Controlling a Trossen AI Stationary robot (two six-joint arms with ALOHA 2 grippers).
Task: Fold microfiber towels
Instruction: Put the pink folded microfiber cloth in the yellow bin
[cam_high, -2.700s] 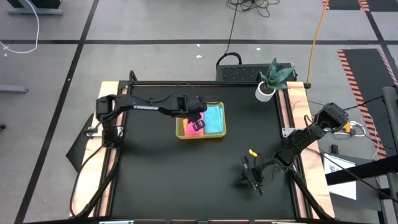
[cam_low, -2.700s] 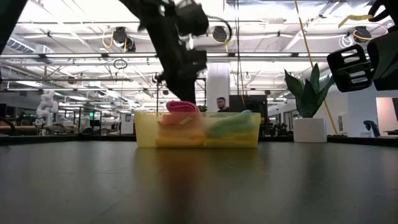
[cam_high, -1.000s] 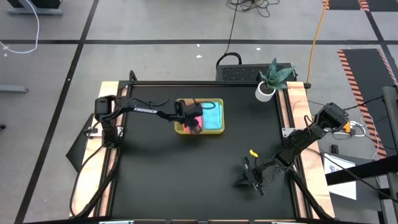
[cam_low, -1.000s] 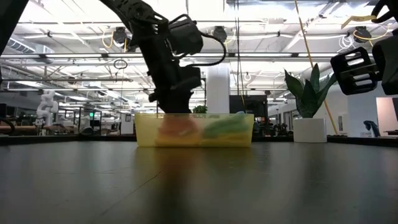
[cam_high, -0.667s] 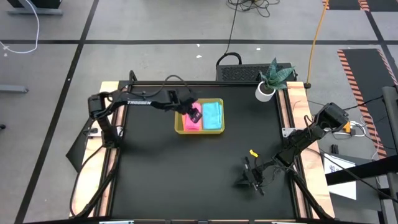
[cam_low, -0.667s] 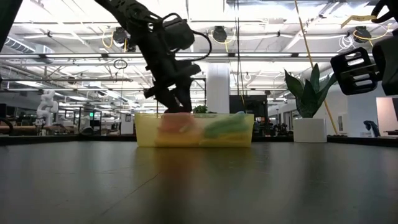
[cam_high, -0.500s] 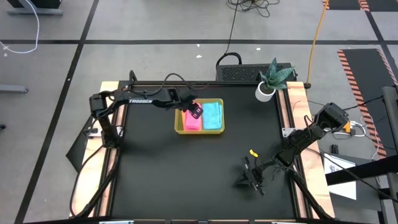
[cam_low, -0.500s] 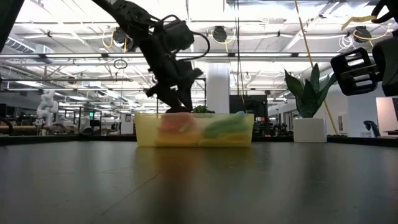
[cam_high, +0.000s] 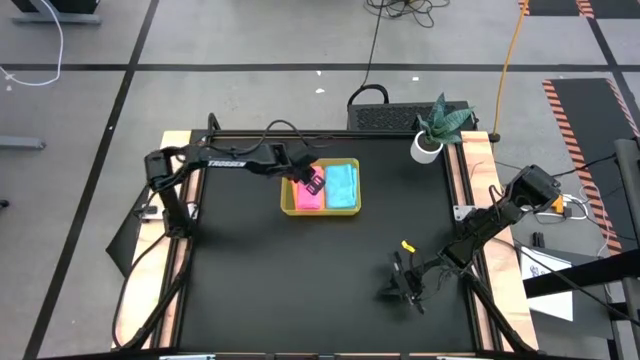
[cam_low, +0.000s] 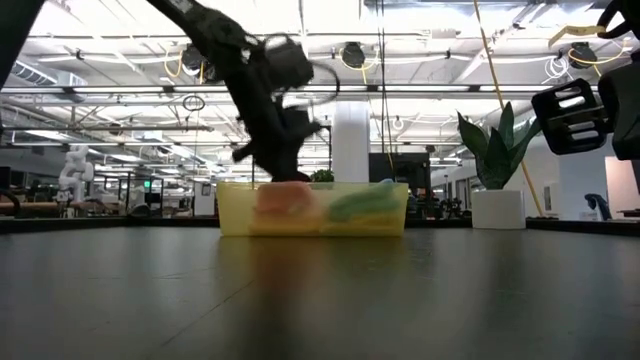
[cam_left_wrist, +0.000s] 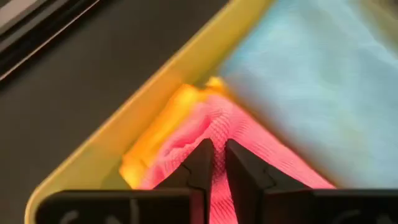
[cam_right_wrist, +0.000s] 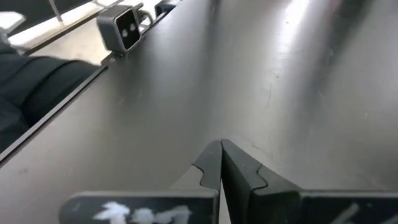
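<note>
The yellow-green tray (cam_high: 320, 209) sat on the black surface (cam_high: 250, 280), toward its far edge, and serves here as the landmark. Inside it the pink towel (cam_high: 307, 196) lay in the half nearer the left arm, and the sky blue towel (cam_high: 343, 186) lay beside it in the other half, the two touching along their inner edges. A strip of yellow or orange cloth (cam_left_wrist: 155, 134) showed between the pink towel and the tray wall; which towel it was could not be told. The left gripper (cam_high: 311, 181) hung over the pink towel's end of the tray, its jaws drawn almost together with only a thin slit between them, their tips down at the pink fabric; whether they pinched any of it could not be told. The right gripper (cam_high: 403, 288) rested well apart from the tray, on the surface's near right part, jaws pressed together on nothing. A potted plant (cam_high: 436, 128) stood beyond the tray, at the surface's far right corner.
</note>
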